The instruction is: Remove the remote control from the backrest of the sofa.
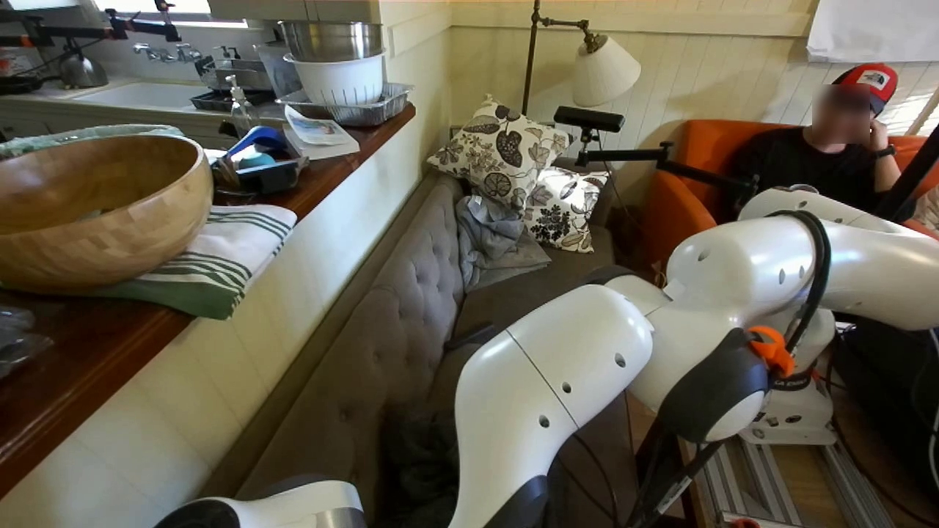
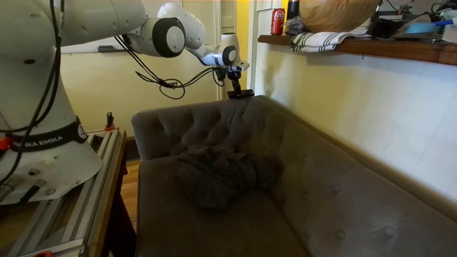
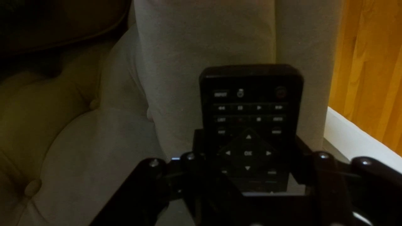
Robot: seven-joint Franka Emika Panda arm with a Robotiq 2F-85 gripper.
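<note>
The remote control [image 3: 249,103] is slim and black with white-marked buttons. It fills the middle of the wrist view, between the black fingers of my gripper [image 3: 249,158], which meet both its long sides. In an exterior view the remote control [image 2: 241,94] is a dark bar under my gripper [image 2: 235,85], at the top edge of the sofa's far corner; I cannot tell if it touches the fabric. The tufted grey-brown backrest [image 2: 339,171] runs along the wall, also in an exterior view [image 1: 400,315]. The sofa seat [image 2: 221,232] lies below. In that exterior view my gripper is out of frame.
A dark crumpled cloth [image 2: 217,175] lies on the seat corner. A wooden ledge [image 2: 392,48] with a bowl [image 2: 335,16] and towel [image 2: 317,42] overhangs the backrest. A dark slim object [image 1: 471,336] is by the seat. Patterned pillows [image 1: 506,150] stand at the other end.
</note>
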